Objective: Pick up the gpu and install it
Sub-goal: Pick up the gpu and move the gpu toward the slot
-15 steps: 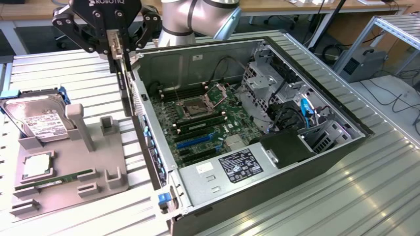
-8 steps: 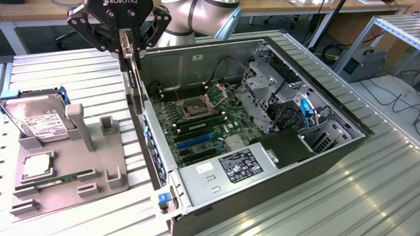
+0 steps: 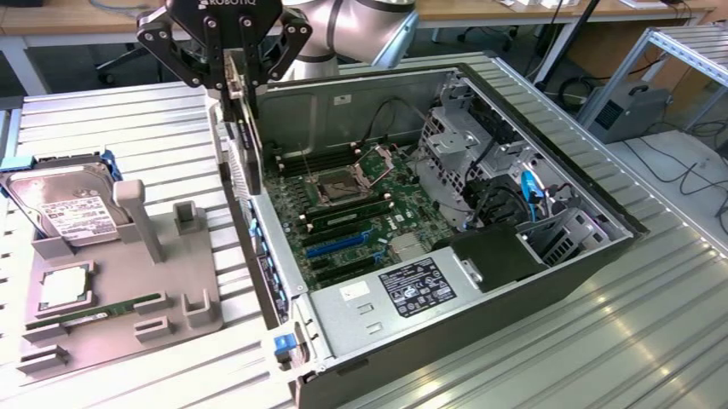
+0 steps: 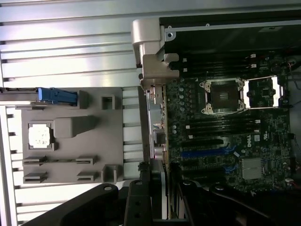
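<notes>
Gpu [image 3: 242, 102] clamped upright and edge-on between the narrow-set fingers of the gripper [image 3: 242, 78], hanging toward the far edge of the table [image 3: 637, 341], clear of the grey holder tray [image 3: 114, 336] at the exterior view's left and just above the left wall of the open computer case [image 3: 455, 358]. Picking up apparently done, carrying to the install place in hand; further right, inside the case, motherboard [image 3: 353, 200] with blue expansion slot [image 3: 338, 243] not yet filled. Probably calls for lining the card's lower edge along a slot, pale bracket [image 4: 149, 56] toward that left wall, without any tilt.
</notes>
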{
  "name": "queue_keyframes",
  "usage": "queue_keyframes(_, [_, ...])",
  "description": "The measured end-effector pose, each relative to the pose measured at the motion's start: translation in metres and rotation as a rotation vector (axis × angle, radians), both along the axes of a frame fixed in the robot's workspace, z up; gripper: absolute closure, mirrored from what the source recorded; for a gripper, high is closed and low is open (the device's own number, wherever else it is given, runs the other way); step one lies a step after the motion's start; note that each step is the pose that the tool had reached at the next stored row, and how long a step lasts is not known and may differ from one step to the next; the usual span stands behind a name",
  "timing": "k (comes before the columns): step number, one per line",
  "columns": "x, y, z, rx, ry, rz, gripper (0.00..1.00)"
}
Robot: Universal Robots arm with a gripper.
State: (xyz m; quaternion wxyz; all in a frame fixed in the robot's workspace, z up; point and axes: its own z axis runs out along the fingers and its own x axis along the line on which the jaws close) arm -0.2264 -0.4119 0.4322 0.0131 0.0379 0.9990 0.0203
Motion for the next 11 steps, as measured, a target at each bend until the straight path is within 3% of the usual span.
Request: queue_keyframes(11, [0.0050,0.0000,0.0000,-0.0001,0.0001,0.000,0.73])
